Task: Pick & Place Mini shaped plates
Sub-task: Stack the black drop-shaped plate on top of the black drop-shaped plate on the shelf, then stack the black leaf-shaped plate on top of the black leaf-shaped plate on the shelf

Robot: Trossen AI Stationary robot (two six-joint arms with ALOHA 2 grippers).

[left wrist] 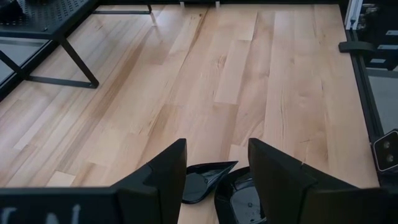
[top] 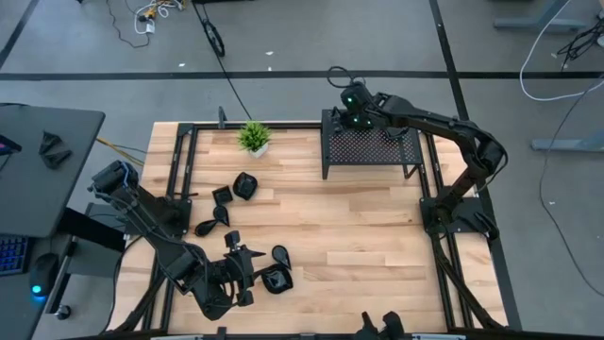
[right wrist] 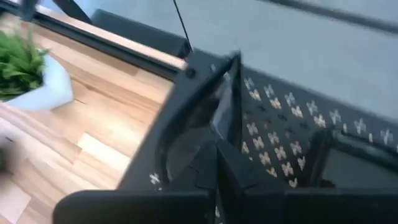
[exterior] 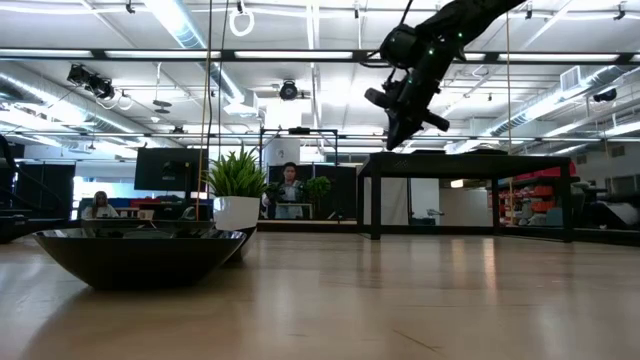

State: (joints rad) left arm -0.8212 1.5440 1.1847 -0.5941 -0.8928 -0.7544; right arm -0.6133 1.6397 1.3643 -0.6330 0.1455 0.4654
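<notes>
Hovering over the rack (top: 370, 146) corner, the right gripper (top: 351, 106) is clamped on a plate (right wrist: 205, 134). The left gripper (left wrist: 214, 180) is partly open above two plates (left wrist: 208, 180). No writing is readable.

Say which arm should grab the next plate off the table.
Left. The left gripper hovers open right over the plates near the table's front edge. The right gripper is up over the rack, jaws closed on a plate.
</notes>
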